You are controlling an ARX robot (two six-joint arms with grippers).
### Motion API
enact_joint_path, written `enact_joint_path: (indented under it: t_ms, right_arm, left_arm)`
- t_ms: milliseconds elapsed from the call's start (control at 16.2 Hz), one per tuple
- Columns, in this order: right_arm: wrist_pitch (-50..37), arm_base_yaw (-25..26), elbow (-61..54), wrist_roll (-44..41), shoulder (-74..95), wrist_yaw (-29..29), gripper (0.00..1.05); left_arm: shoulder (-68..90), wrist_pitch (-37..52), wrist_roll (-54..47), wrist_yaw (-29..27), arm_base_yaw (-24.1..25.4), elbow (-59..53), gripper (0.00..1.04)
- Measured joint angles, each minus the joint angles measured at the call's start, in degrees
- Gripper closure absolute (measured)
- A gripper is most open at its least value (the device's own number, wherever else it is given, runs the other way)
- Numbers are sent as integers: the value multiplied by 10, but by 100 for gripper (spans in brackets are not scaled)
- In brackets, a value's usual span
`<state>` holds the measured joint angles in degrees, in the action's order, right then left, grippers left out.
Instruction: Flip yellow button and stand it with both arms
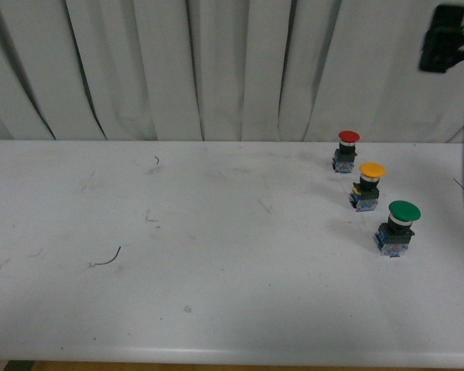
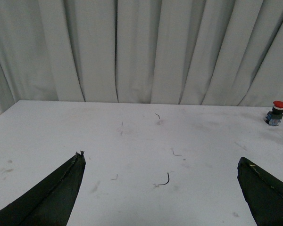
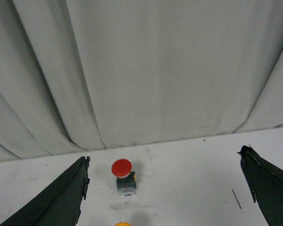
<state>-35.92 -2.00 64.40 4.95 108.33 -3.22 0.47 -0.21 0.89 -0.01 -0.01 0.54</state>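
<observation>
Standing upright on the white table (image 1: 216, 309), the yellow button (image 1: 368, 185) is sitting mid-row: the green button (image 1: 397, 226) is resting nearer than it, the red button (image 1: 345, 150) farther, toward the curtain (image 1: 216, 69). Both the left gripper (image 2: 160, 188) and the right gripper (image 3: 165, 188) are gaping wide, holding nothing.

In the right wrist view the yellow button (image 3: 123, 224) is cut by the picture's edge, only a sliver of its cap showing. Both fingers of the right pincer (image 3: 162, 188) run out of the picture, as do those of the left pincer (image 2: 160, 188) in its own view. In the front view a black arm part (image 1: 447, 39) is cropped at the corner, blurred, perhaps the right arm. The red button (image 2: 276, 113) is clearly seen in the right wrist view.
</observation>
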Motion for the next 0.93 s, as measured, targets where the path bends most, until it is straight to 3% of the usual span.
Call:
enact_joint_path:
  t_ms: [185,247,494,556,679,926]
  right_arm:
    - [-64,64,-199,15,-233,106,6]
    - [-8,80,-245,4,-318,104,13]
    - [256,126,-459,-42,-734,137,66]
    - [296,137,-485,-44,-817,143,77]
    - [307,112,-529,-46,-921,126,103]
    - [309,47,-562,-47,-947,50,103]
  left_arm:
    - [0,0,0,0,0,0,7]
    - [0,0,0,0,0,0,7]
    - [0,0,0,0,0,0,7]
    - [0,0,0,0,0,0,7]
    - [0,0,0,0,0,0,7]
    - [0,0,0,0,0,0,7]
